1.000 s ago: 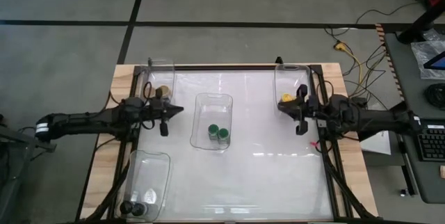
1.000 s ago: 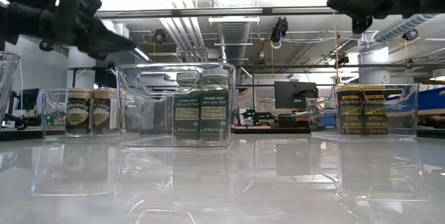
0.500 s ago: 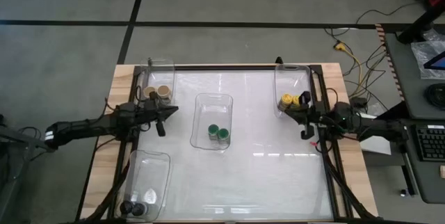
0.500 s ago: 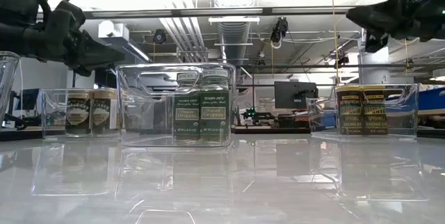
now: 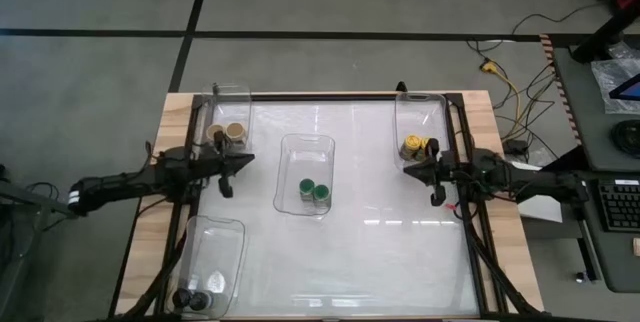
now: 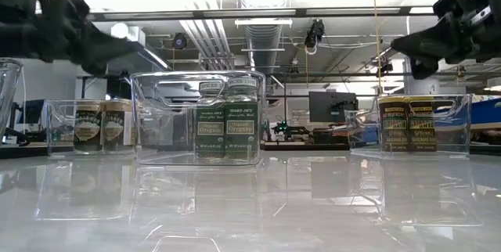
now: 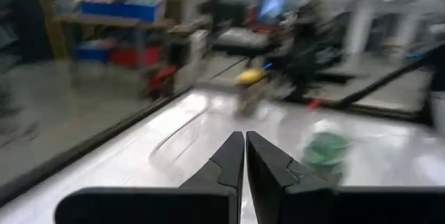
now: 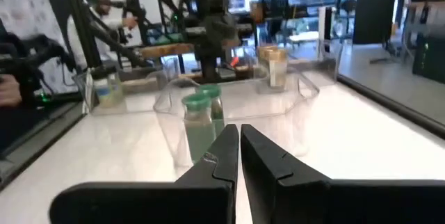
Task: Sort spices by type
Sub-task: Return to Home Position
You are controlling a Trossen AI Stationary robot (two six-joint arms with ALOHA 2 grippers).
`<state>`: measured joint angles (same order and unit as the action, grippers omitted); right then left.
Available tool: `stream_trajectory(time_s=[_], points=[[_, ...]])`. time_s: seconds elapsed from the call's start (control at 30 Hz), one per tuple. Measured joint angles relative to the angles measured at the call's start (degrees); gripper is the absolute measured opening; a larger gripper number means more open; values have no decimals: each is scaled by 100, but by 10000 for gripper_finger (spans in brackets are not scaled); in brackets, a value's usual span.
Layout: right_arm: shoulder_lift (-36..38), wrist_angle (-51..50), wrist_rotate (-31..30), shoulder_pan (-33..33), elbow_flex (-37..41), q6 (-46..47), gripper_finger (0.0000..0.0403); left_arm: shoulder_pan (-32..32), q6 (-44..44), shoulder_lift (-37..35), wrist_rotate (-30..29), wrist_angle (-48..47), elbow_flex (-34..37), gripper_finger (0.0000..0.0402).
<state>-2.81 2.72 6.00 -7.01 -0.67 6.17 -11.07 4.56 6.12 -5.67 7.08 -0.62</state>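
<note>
Eight small, labelled cylindrical spice jars (image 6: 241,127) stand upright, paired by lid colour in four clear, hard plastic rectangular bins (image 5: 305,140): tan-lidded pair (image 5: 230,132) far left, black-lidded pair (image 5: 186,300) near left, green-lidded pair (image 5: 313,190) centre, yellow-lidded pair (image 5: 415,146) far right. Left gripper (image 5: 243,160) and right gripper (image 5: 412,169) hang empty, fingers pressed together, tips aimed inward at the green-lidded pair between them. Nothing looks left to grasp on the glossy white table (image 5: 400,252).

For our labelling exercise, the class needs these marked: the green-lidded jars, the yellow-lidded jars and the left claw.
green-lidded jars (image 5: 307,187): high view, on one jar's lid.
yellow-lidded jars (image 5: 410,146): high view, on a yellow lid.
left claw (image 7: 245,138): left wrist view, midway between its shut fingertips.
</note>
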Motion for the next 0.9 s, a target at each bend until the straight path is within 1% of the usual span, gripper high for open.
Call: stream_trajectory(time_s=[0.07,0.1,0.2,0.37,0.57,0.67,0.9], points=[[0,-107,-24,0,0,37,10,3,-229,-200,408,-63,-49,1],[-23,-92,-19,-2,0,67,11,7,-310,-310,433,-115,-46,1],[-68,-84,-13,0,0,136,13,-9,-335,-617,182,-424,6,1],[-70,-86,-9,0,2,136,13,5,68,-545,238,-538,6,1],[-79,-85,-9,0,4,136,13,44,202,-615,317,-206,6,1],[-85,-83,-9,0,4,136,13,144,250,-615,434,-234,6,1],[-111,-82,-9,0,4,136,13,253,-25,-614,474,-295,8,1]])
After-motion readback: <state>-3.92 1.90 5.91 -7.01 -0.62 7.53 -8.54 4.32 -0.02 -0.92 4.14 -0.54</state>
